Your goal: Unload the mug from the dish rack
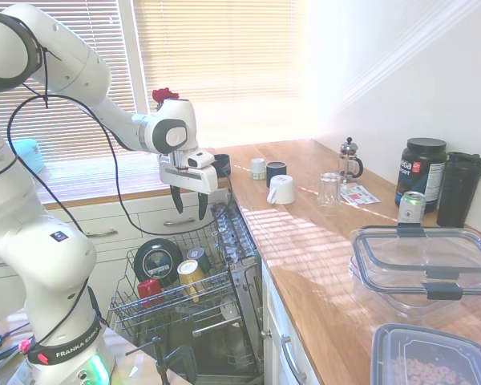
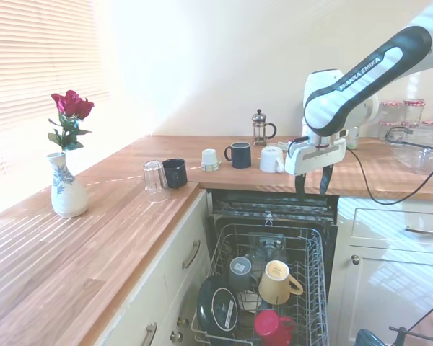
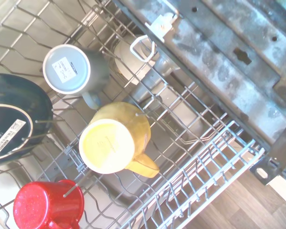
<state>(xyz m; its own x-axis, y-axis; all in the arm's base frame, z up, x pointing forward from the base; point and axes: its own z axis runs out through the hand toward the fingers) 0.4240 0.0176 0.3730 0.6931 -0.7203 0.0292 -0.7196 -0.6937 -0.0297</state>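
The yellow mug (image 1: 190, 277) (image 2: 277, 281) (image 3: 115, 143) stands upside down on the tines of the grey wire dish rack (image 1: 122, 311) (image 2: 319, 288) (image 3: 205, 183), its handle towards the rack's outer side wall. The rack is pulled out of the dishwasher below the wooden counter. My gripper (image 1: 188, 211) (image 2: 312, 189) hangs well above the rack's back part, pointing down. It is open and holds nothing. The wrist view looks straight down on the mug.
Around the mug in the rack are a dark grey-blue mug (image 3: 71, 71) (image 2: 239, 272), a small red cup (image 3: 47, 207) (image 2: 273, 326), a black dish (image 3: 12, 124) (image 2: 218, 306) and a white cup (image 3: 133, 57). The counter (image 2: 130, 216) carries mugs, a glass, a French press (image 2: 259, 128), a vase (image 2: 66, 189) and containers (image 1: 425, 265).
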